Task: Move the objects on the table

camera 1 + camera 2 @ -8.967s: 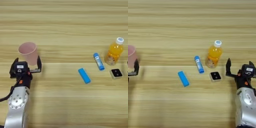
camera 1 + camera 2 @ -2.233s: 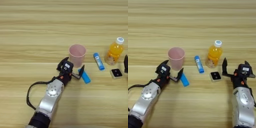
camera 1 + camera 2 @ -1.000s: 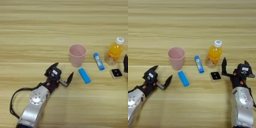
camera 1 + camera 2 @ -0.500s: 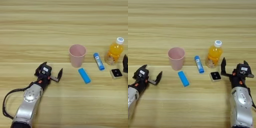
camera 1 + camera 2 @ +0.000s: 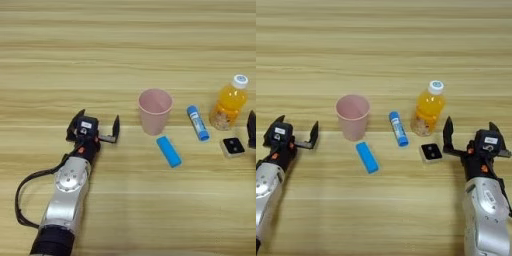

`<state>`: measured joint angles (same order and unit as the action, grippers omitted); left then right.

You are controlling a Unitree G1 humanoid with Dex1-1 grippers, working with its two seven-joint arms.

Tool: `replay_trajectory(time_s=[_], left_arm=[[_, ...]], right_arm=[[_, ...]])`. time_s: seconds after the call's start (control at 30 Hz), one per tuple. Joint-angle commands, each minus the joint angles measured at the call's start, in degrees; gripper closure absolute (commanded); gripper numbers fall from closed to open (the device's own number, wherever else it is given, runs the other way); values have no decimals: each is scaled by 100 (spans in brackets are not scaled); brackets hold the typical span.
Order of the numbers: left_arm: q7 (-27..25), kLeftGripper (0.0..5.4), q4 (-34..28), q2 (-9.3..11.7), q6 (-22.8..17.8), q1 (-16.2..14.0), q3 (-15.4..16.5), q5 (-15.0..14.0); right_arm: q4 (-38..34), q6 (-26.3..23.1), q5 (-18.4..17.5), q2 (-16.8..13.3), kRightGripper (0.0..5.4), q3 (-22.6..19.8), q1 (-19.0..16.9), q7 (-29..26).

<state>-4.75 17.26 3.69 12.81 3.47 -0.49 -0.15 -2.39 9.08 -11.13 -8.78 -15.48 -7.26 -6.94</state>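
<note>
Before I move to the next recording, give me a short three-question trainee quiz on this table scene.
1. True or false: the pink cup lies on its side.
2. Which thing lies nearest the right gripper? A) blue flat bar B) beige square C) blue tube
3. Fill in: the orange-juice bottle has a ___ cap.

Key:
1. False: it stands upright, mouth up.
2. B.
3. White.

The left gripper is open and empty, left of the cup.
</note>
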Motion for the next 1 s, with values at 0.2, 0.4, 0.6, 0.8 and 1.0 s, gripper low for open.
replay_trajectory(time_s=[0.2, 0.4, 0.6, 0.8, 1.0], left_arm=[[441, 1, 203, -27, 124, 191, 333, 11], [528, 1, 219, -46, 194, 216, 403, 6], [612, 1, 235, -86, 225, 255, 429, 14], [744, 1, 248, -120, 229, 308, 485, 22], [787, 1, 248, -139, 231, 296, 475, 34]], right_arm=[[-150, -200, -32, -80, 0, 47, -128, -181], [-322, -268, -30, -71, 0, 123, -279, -294], [-526, -339, -39, -65, 0, 258, -486, -460], [-734, -417, -18, -113, 0, 472, -725, -703], [-799, -444, 27, -155, 0, 636, -872, -876]])
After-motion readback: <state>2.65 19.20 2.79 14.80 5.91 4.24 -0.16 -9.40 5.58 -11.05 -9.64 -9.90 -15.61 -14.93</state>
